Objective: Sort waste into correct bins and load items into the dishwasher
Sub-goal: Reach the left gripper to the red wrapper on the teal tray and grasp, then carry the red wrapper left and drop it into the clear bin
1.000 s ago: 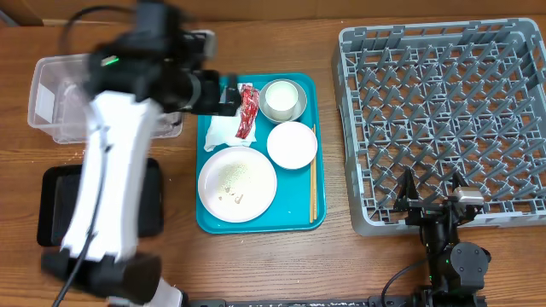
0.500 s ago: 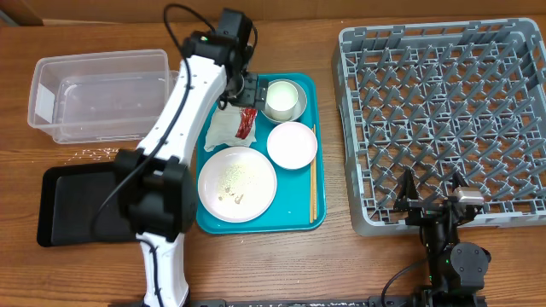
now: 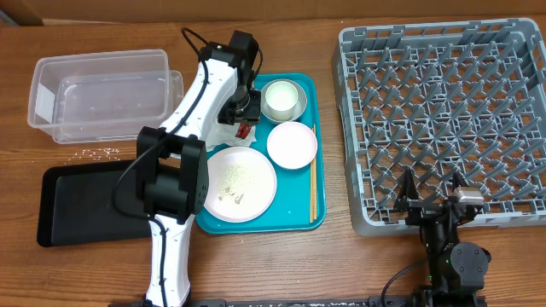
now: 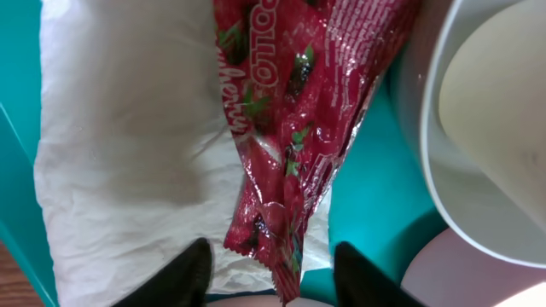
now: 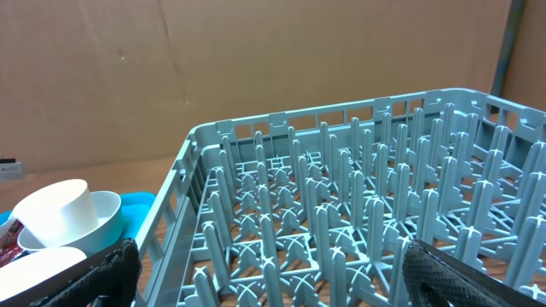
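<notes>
Hovering over the teal plastic serving tray (image 4: 367, 205), our left gripper (image 4: 277, 286) is holding its dark fingers apart. The pointed lower tip of the small crinkled glossy red wrapper (image 4: 294, 128) is lying between them, touching neither. That wrapper is resting on the crumpled soft white paper napkin (image 4: 128, 153), just beside the round pale cup (image 4: 478, 136). Our right gripper (image 3: 432, 188) is sitting with fingers spread at the near edge of the square grey pegged plastic dish rack (image 3: 444, 102). Compared with half a second ago, our left arm is covering most of the wrapper overhead; a second ago it was blurring past the clear rectangular plastic tub (image 3: 98, 94).
</notes>
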Available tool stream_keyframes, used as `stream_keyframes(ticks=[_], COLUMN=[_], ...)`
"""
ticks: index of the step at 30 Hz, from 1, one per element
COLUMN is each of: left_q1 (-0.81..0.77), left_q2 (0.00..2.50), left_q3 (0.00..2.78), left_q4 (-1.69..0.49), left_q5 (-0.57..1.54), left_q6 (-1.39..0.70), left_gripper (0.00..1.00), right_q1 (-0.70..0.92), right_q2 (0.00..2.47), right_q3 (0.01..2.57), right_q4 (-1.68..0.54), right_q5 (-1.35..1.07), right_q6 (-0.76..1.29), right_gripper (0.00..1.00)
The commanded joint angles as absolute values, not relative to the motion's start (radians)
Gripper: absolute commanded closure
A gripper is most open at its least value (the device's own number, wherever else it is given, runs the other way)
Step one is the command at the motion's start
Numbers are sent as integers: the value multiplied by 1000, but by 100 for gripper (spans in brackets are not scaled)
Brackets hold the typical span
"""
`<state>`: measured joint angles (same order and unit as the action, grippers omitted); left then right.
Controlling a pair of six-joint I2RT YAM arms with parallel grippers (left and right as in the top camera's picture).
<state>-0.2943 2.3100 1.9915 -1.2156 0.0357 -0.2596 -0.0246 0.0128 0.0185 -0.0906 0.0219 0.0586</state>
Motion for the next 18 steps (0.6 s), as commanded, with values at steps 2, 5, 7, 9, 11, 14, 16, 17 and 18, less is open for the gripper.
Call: stream_keyframes(ticks=[2,5,7,9,11,14,16,17,18], left_q1=[-304,-311,-313,-314,-315,-315,-315,-315,-315], left_q2=[2328,2328,2328,2328,2328,2329,2329,2329,2329], left_q3=[2016,2009,1999,1983,1962,1939,1938,1938,1938], left_q4=[-1218,-1208,-1199,-1189,-1174,-1158,-1156,-1154,-1151], left_q5=[50,47,41,41,41,42,41,41,41], left_q6=[-276,-292,-293,-296,-300,-318,-318,-318,-318], left_gripper=[60,57,57,58,59,70,75,76,77], right_q1=[-28,-28,-28,-28,-28,-28,-28,-28,-28], right_q2=[3,3,3,3,3,3,3,3,3], right_q3=[8,8,8,8,8,8,8,8,8], right_q4=[-84,-84,-84,-84,-84,-84,-84,-84,-84], right_q5=[17,17,17,17,17,17,17,17,17], right_q6=[55,55,55,55,55,55,55,55,55], right_gripper=[0,0,0,0,0,0,0,0,0])
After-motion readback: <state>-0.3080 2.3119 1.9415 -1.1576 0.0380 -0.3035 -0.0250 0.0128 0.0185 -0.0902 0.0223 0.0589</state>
